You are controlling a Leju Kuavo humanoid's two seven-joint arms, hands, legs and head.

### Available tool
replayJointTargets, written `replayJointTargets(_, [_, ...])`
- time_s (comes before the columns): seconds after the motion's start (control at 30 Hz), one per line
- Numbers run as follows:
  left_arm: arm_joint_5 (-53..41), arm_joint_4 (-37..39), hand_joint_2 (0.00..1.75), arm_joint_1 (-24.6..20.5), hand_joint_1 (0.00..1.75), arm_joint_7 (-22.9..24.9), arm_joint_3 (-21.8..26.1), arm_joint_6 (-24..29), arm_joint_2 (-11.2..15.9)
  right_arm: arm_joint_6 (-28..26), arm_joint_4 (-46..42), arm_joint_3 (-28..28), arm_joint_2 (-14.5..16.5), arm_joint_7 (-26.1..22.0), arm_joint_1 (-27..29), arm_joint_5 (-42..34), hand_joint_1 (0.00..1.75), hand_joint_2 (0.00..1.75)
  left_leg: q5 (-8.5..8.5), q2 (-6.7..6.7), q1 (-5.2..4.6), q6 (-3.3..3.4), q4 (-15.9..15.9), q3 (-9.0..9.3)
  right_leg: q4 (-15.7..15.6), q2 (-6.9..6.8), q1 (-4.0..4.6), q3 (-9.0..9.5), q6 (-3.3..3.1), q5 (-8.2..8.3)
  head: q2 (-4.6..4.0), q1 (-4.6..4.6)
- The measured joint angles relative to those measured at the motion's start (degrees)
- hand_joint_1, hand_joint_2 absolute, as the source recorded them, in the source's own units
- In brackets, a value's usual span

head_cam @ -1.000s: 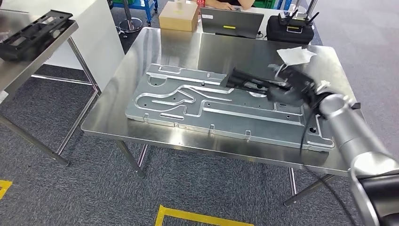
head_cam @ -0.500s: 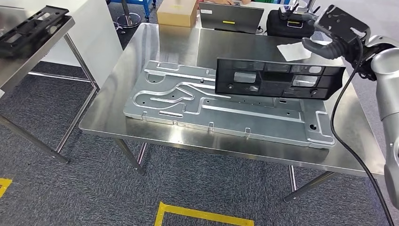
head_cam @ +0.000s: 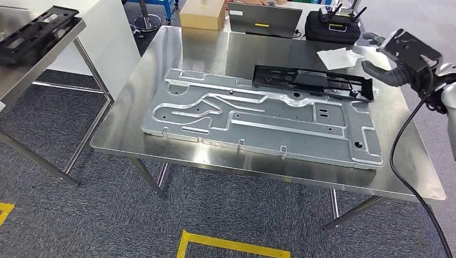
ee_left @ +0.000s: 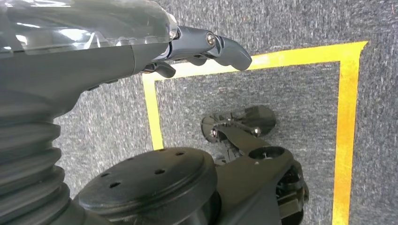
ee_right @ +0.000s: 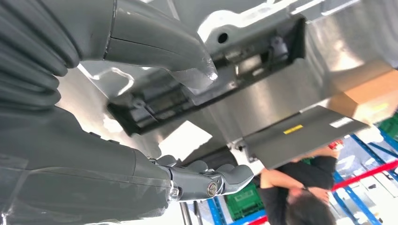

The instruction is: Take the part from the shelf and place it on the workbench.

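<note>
You can see the black plastic part [head_cam: 313, 81] lying flat on the far right portion of the grey metal plate [head_cam: 258, 119], which rests on the steel workbench [head_cam: 177, 59]. The part's long side runs left to right, and its right end reaches almost to the plate's right edge.

Your right hand [head_cam: 400, 62] hangs above the workbench's right edge, just right of the part and apart from it. In the right wrist view, the thumb [ee_right: 159, 44] and the darker fingers [ee_right: 206, 180] are spread with nothing between them, and the part [ee_right: 206, 84] lies beyond them on the shiny surface.

Your left hand [ee_left: 187, 47] hangs low over grey carpet marked with yellow floor tape [ee_left: 345, 126]. Its fingers are partly extended and hold nothing.

At the far left, a second black part [head_cam: 32, 35] sits on the shelf [head_cam: 54, 56]. Along the workbench's far edge stand a cardboard box [head_cam: 203, 15], a laptop [head_cam: 263, 20] and a black case [head_cam: 332, 29]. A white sheet of paper [head_cam: 339, 57] lies near the far right corner. A person [ee_right: 300, 197] in black sits beyond the laptop.
</note>
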Motion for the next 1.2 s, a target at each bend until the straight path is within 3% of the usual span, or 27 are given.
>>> replayJointTargets(0.03, [0.3, 0.0, 0.0, 0.0, 0.0, -0.1, 0.3, 0.0, 0.0, -0.3, -0.2, 0.0, -0.2, -0.3, 0.7, 0.1, 0.0, 0.0, 0.0, 0.0, 0.0, 0.0, 0.0, 0.0, 0.0, 0.0, 0.0, -0.01, 0.0, 0.0, 0.0, 0.0])
replayJointTargets(0.57, [1.6, 0.0, 0.0, -0.1, 0.0, -0.6, 3.6, 0.2, -0.4, -4.7, -0.2, -2.4, 0.4, -4.7, 9.5, 2.3, 0.0, 0.0, 0.03, -0.03, 0.02, -0.04, 0.0, -0.04, 0.0, -0.03, 0.03, -0.05, -0.02, -0.02, 0.01, 0.0])
replayJointTargets(0.8, [1.3, 0.0, 0.0, -0.3, 0.0, -0.3, 4.5, 0.3, -0.5, -9.1, -4.1, -5.3, 4.3, -8.0, 24.1, 7.0, 0.0, 0.0, -0.07, -0.1, 0.08, -0.08, 0.0, -0.06, 0.0, -0.1, 0.08, 0.07, -0.04, -0.09, 0.01, 0.0])
replayJointTargets(0.9, [0.7, 0.0, 0.0, -0.7, 0.0, 0.0, 4.6, 0.1, -0.5, -11.2, -3.7, -5.2, 8.4, -10.2, 30.1, 8.2, 0.0, 0.0, 0.49, -0.02, 0.03, 0.55, -0.7, 0.35, -0.5, -0.1, -0.18, 0.47, 0.44, 0.35, 0.0, 0.0])
replayJointTargets(0.97, [0.4, 0.0, 0.0, -0.9, 0.0, 0.0, 4.6, -0.1, -0.5, -12.0, -2.8, -5.2, 11.3, -12.3, 33.9, 7.7, 0.0, 0.0, 1.77, 0.12, 0.33, 1.04, -2.5, 1.18, 0.3, -0.03, -0.28, 0.48, 0.79, -1.22, 0.0, 0.0])
replayJointTargets(1.03, [0.1, 0.0, 0.0, -1.0, 0.0, 0.1, 4.6, -0.1, -0.6, -12.8, -1.8, -5.3, 13.5, -13.9, 36.5, 6.8, 0.0, 0.0, 2.73, 0.23, 0.45, 1.17, -3.6, 1.23, 5.2, 0.07, -0.56, -1.07, 1.16, -5.74, 0.01, 0.01])
replayJointTargets(1.1, [0.0, 0.0, 0.0, -0.8, 0.0, 0.2, 4.6, 0.0, -0.5, -13.1, -0.7, -5.6, 15.3, -14.8, 37.8, 5.9, 0.0, 0.0, 3.17, 0.47, 0.56, 0.87, -3.7, 0.69, 11.8, 0.09, -1.1, -2.77, 1.82, -9.85, 0.01, 0.01])
replayJointTargets(1.13, [-0.1, 0.0, 0.0, -0.8, 0.0, 0.3, 4.6, 0.1, -0.5, -13.1, -0.1, -5.8, 16.3, -15.0, 38.2, 5.7, 0.0, 0.0, 3.35, 0.65, 0.72, 0.62, -3.6, 0.43, 13.2, 0.07, -1.49, -2.54, 2.25, -10.48, 0.01, 0.0])
replayJointTargets(1.17, [-0.1, 0.0, 0.0, -0.7, 0.0, 0.4, 4.6, 0.2, -0.5, -13.1, 0.5, -6.0, 17.2, -15.2, 38.4, 5.4, 0.0, 0.0, 3.53, 0.81, 1.0, 0.3, -3.5, 0.15, 12.5, 0.04, -1.97, -1.2, 2.73, -10.11, 0.01, 0.0])
replayJointTargets(1.2, [-0.1, 0.0, 0.0, -0.7, 0.0, 0.6, 4.6, 0.2, -0.5, -13.2, 1.0, -6.2, 18.2, -15.3, 38.5, 5.3, 0.0, 0.0, 3.69, 0.93, 1.36, -0.13, -3.3, -0.21, 9.6, -0.02, -2.49, 1.28, 3.27, -9.01, 0.0, 0.0])
